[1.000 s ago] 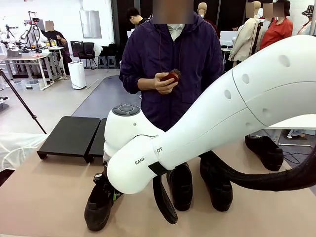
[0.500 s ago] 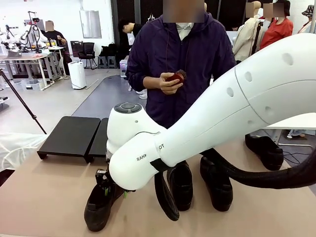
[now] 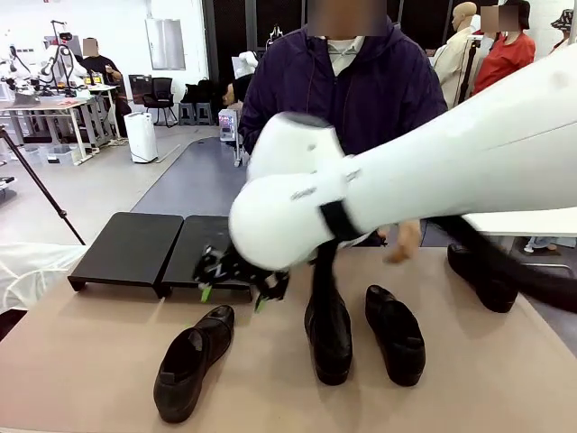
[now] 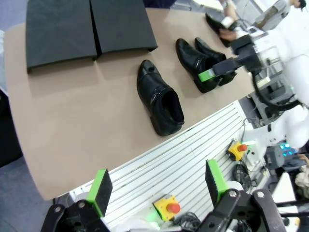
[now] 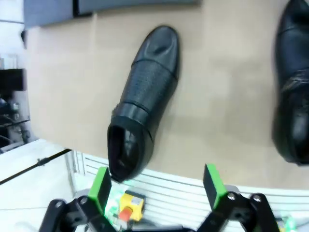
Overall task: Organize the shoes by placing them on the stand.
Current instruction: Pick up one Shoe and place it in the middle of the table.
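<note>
Up off the near-left shoe (image 3: 191, 361) since a sec ago: the right fingers (image 3: 206, 290) were down on it, now they hang above the worktop (image 3: 90, 379), just in front of the stand (image 3: 131, 248), spread wide. That shoe lies free, toe toward the stand. Also, the person's hand (image 3: 403, 242) has dropped from chest height to the worktop's far edge.

Front view: you've got the right arm (image 3: 433, 171) sweeping in from the right. It blocks part of the stand's right platform & the top of the middle shoe (image 3: 329, 343). The third shoe (image 3: 395, 336) sits just beside the middle one, and the fourth shoe (image 3: 482, 275) is well apart at far right. All four are on the worktop, off the stand.

Left wrist view: the left fingers (image 4: 101, 191) are wide apart & empty. They hang out past the worktop's near edge, over a white slatted panel (image 4: 193, 154) and yellow e-stop boxes (image 4: 169, 207). The near-left shoe (image 4: 161, 98) lies between them and the stand (image 4: 89, 29). One green pad of the right fingers (image 4: 212, 73) shows over the middle pair.

Right wrist view: blurred, but the right fingers (image 5: 100, 186) are clearly apart w/ nothing clamped. The near-left shoe (image 5: 145, 101) lies below them, not touching, and the middle shoe (image 5: 292, 96) is cut off at the right edge.
</note>
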Controlling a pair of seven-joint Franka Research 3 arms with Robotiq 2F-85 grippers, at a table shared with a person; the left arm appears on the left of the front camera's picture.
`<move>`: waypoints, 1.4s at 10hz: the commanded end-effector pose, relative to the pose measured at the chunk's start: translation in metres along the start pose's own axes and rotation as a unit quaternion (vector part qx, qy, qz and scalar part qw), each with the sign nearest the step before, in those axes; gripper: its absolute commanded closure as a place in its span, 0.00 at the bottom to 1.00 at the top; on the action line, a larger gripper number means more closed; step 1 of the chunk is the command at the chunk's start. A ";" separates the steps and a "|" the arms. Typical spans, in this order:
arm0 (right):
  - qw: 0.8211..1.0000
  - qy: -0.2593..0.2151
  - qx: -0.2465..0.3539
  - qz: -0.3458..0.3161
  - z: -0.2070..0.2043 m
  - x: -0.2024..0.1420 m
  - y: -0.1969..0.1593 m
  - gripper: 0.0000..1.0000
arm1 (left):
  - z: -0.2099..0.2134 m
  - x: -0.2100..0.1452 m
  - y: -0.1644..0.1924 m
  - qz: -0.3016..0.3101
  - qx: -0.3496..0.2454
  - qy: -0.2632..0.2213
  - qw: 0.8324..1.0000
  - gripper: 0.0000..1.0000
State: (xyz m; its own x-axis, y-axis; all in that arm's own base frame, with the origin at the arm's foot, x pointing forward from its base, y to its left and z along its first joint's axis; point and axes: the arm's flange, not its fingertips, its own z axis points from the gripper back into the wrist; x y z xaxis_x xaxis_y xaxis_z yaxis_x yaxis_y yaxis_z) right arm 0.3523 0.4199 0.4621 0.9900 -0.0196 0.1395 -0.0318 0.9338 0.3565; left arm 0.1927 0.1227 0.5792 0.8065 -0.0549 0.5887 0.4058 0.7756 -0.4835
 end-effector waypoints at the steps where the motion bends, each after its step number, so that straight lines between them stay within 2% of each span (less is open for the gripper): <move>1: 0.999 -0.018 0.020 0.020 0.045 -0.030 -0.039 0.00 | 0.000 0.000 0.000 -0.006 -0.008 -0.004 1.000 0.00; 2: 0.999 -0.033 0.016 0.009 0.048 -0.028 -0.039 0.00 | 0.000 0.000 0.000 -0.006 -0.008 -0.004 1.000 0.00; 3: 0.999 -0.022 0.009 0.024 0.026 -0.022 -0.028 0.00 | 0.000 0.000 0.000 -0.006 -0.008 -0.004 1.000 0.00; 4: 0.998 -0.017 0.045 0.049 0.011 -0.013 -0.008 0.00 | 0.000 0.000 0.000 -0.006 -0.008 -0.004 1.000 0.00; 6: 0.993 -0.003 0.079 0.093 -0.004 -0.013 0.032 0.00 | 0.000 0.000 0.000 -0.006 -0.008 -0.004 1.000 0.00; 8: 0.988 0.016 0.078 0.135 -0.027 -0.014 0.068 0.00 | 0.000 0.000 0.000 -0.006 -0.008 -0.004 1.000 0.00; 14: 0.988 0.025 0.071 0.135 -0.038 -0.008 0.070 0.00 | 0.000 0.000 0.000 -0.006 -0.008 -0.004 1.000 0.00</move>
State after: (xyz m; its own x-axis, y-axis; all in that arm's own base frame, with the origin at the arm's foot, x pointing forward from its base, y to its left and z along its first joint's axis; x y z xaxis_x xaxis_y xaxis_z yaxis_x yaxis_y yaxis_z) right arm 0.3478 0.4996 0.4463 0.9567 0.2183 0.1924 -0.2833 0.8493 0.4453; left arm 0.1926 0.1227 0.5792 0.8064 -0.0548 0.5888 0.4058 0.7756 -0.4835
